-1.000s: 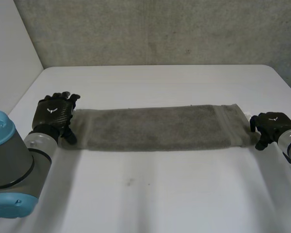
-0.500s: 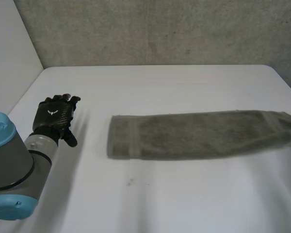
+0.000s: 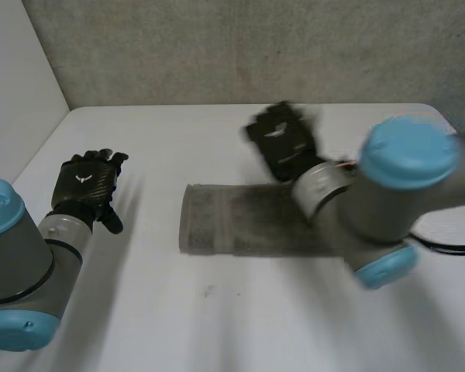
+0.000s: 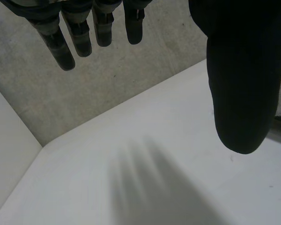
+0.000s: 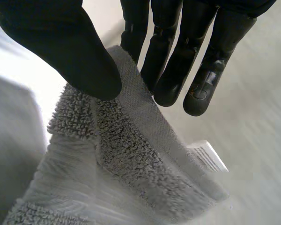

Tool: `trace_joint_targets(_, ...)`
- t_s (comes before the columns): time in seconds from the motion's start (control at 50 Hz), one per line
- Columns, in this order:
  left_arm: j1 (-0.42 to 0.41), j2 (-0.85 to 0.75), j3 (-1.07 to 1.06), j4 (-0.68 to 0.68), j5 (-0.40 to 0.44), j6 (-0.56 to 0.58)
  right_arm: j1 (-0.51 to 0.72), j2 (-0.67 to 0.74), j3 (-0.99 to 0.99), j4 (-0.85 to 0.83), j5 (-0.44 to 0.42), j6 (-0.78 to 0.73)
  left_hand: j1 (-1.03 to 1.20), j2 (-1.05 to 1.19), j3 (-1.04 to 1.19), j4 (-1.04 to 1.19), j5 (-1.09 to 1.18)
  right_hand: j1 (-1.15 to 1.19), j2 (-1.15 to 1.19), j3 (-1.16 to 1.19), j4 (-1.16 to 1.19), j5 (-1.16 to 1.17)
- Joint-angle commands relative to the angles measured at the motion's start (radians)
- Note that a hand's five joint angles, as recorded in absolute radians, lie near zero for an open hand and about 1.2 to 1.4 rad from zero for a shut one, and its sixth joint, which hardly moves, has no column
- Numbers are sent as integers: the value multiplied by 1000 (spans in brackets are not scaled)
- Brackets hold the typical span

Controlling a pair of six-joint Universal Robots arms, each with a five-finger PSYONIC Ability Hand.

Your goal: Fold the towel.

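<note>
Towel (image 3: 225,229) runs side to side on the desk (image 3: 178,132); my right hand (image 3: 281,139) pinches one end above it, its free end toward my left hand (image 3: 84,184), which is relaxed, empty and well apart.

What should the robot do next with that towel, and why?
Probably carry the right robot hand across to the flat end of the towel and lay the pinched end there. That hand pinches one end, raised over the towel; the fold is not yet closed. The left robot hand is open, clear of it.
</note>
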Motion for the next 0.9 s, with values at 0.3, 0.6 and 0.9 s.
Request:
trace_joint_targets(0.3,-10,-8,-7,7,0,2,218,155,-56,-55,52,23,-5,10,7,8,-31,-770,-1002,-1011,-1019,-983)
trace_joint_targets(0.6,-64,-14,-1,5,6,3,-113,-123,206,156,78,505,-5,10,7,8,-31,-770,-1002,-1011,-1019,-983)
trace_joint_targets(0.9,-243,-75,312,-247,0,-32,-380,-67,430,117,-135,548,-5,10,7,8,-31,-438,-670,-679,-686,-651)
